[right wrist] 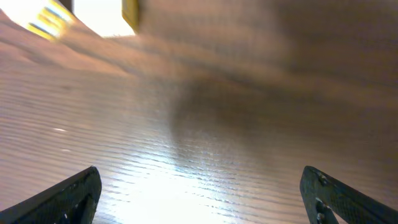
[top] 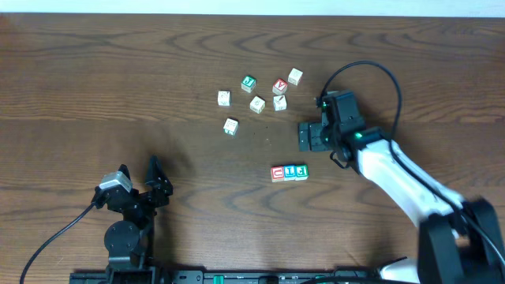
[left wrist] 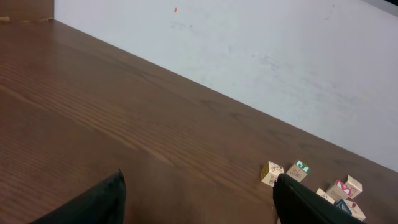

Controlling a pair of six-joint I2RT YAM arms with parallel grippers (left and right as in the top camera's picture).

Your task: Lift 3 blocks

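Note:
Three blocks lie side by side in a touching row on the wooden table: a red-faced block (top: 278, 173), a blue-faced block (top: 289, 172) and a teal-faced block (top: 301, 171). My right gripper (top: 303, 136) hovers a little behind the row's right end, open and holding nothing. In the right wrist view the right gripper (right wrist: 199, 193) shows only blurred bare wood between its wide fingers, and the row is out of sight. My left gripper (top: 139, 167) rests far off at the front left, open and empty; the left gripper (left wrist: 199, 199) sees no block of the row.
A loose cluster of other cubes lies behind the row: a green-faced cube (top: 248, 82), a red V cube (top: 279, 86) and several pale cubes (top: 257, 104). Part of the cluster (left wrist: 298, 170) shows in the left wrist view beside the right finger. A white wall (left wrist: 249, 56) borders the table's far edge.

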